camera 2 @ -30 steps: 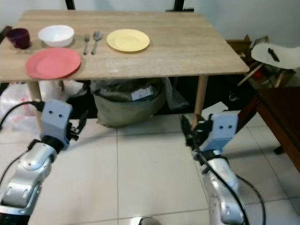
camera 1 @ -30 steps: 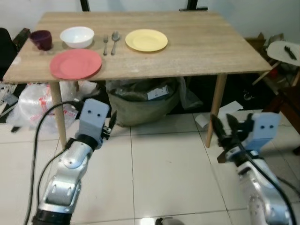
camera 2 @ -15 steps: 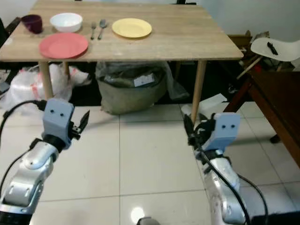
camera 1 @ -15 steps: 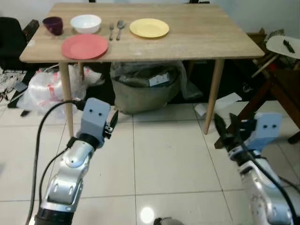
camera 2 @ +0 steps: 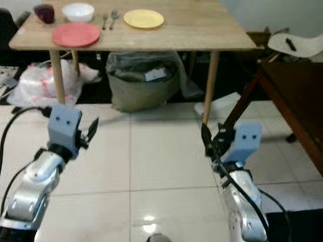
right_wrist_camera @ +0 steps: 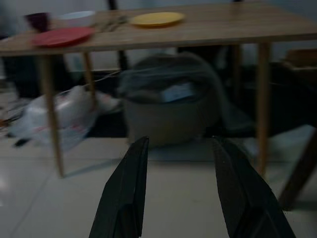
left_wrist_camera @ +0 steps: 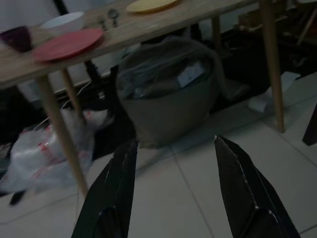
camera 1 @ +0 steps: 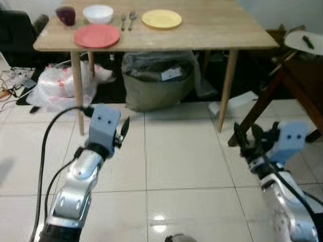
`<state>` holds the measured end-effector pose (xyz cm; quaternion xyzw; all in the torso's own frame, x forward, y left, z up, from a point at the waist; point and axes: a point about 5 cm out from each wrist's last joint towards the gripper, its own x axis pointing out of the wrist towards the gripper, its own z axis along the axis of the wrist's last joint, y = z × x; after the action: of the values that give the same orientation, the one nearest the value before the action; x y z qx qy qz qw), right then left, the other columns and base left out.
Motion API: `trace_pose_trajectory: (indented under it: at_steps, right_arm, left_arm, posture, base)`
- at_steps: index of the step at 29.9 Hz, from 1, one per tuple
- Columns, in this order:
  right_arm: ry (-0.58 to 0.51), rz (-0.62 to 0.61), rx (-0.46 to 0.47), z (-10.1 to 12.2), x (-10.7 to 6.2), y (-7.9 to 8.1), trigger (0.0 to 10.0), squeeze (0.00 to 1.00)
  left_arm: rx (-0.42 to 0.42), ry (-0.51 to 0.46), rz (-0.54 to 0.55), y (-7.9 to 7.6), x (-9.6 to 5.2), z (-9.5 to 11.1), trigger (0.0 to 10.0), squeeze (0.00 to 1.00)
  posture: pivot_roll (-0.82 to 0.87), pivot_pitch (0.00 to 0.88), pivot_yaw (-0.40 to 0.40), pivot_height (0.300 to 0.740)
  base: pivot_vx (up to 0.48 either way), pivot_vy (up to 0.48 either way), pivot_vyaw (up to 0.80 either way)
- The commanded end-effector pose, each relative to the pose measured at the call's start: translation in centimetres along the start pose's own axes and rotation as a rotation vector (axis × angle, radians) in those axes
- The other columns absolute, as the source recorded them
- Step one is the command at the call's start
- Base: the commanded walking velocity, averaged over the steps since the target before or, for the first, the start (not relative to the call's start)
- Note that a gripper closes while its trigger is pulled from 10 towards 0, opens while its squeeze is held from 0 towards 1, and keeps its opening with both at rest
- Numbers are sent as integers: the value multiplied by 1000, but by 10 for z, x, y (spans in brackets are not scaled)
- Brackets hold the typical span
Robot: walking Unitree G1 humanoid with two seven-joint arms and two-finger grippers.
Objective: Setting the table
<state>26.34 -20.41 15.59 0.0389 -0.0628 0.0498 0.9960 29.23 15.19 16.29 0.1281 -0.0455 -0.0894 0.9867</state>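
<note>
Fingers (left_wrist_camera: pixel 119 193) of both grippers spread apart, empty, above floor tiles (camera 1: pixel 176 161).

Both silver arms reach forward and low, elbows bent, wrists raised; the left pincer (camera 1: pixel 124 132) sits ahead of its blue-grey wrist block, its two black fingers (left_wrist_camera: pixel 115 191) spread apart with nothing between them; the right pincer (camera 1: pixel 246 137) is held at about the same height on the other side, its fingers (right_wrist_camera: pixel 128 196) likewise parted and empty; a black cable loops along the left arm.
</note>
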Motion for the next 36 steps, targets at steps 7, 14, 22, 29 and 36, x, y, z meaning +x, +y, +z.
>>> trace_pose_trajectory:
  at_steps: [7,14,22,29,36]
  right_arm:
    - [3,-9,-4,0,-2,-2,10000,0]
    - [2,-11,-4,0,-2,-2,10000,0]
    - [2,-13,-4,0,-2,-2,10000,0]
    - [1,-15,-4,0,-2,-2,10000,0]
    - [1,-16,-7,0,-2,-2,10000,0]
  left_arm:
    - [3,20,-2,-1,-2,-5,10000,0]
    - [3,19,-4,-1,-1,-4,10000,0]
    - [3,17,-5,-1,-1,-4,10000,0]
    - [3,15,-8,-2,0,-3,10000,0]
    - [2,16,-9,-3,1,-4,10000,0]
  posture:
    - [-160,18,57,740]
    - [-162,19,58,740]
    - [-163,17,59,740]
    - [-165,17,60,740]
    - [-167,16,60,740]
  base:
    - [-325,0,0]
    - [-325,0,0]
    - [-323,0,0]
    - [-317,0,0]
    - [-158,0,0]
